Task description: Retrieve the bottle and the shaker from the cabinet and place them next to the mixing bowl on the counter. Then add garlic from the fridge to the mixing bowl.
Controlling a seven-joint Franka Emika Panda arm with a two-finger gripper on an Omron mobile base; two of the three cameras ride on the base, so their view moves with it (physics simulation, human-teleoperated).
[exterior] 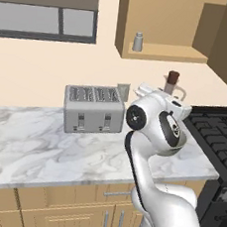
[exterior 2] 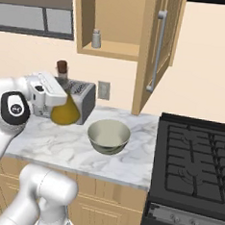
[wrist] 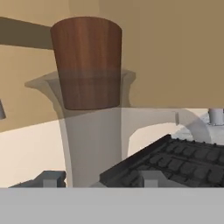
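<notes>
Bottle: clear neck, reddish-brown stopper, yellow oil in cone body.

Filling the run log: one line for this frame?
gripper: shut on bottle | bottle: lifted, left of mixing bowl | shaker: on cabinet shelf | garlic step: not yet done

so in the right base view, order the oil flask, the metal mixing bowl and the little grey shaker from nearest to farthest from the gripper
1. Cone-bodied clear glass flask of yellow oil: in the gripper itself, above the counter beside the toaster.
2. Round shiny grey-green metal mixing bowl: on the marble counter, to the right of the gripper and lower.
3. Small grey cylindrical shaker: up on the wall cabinet shelf.
</notes>
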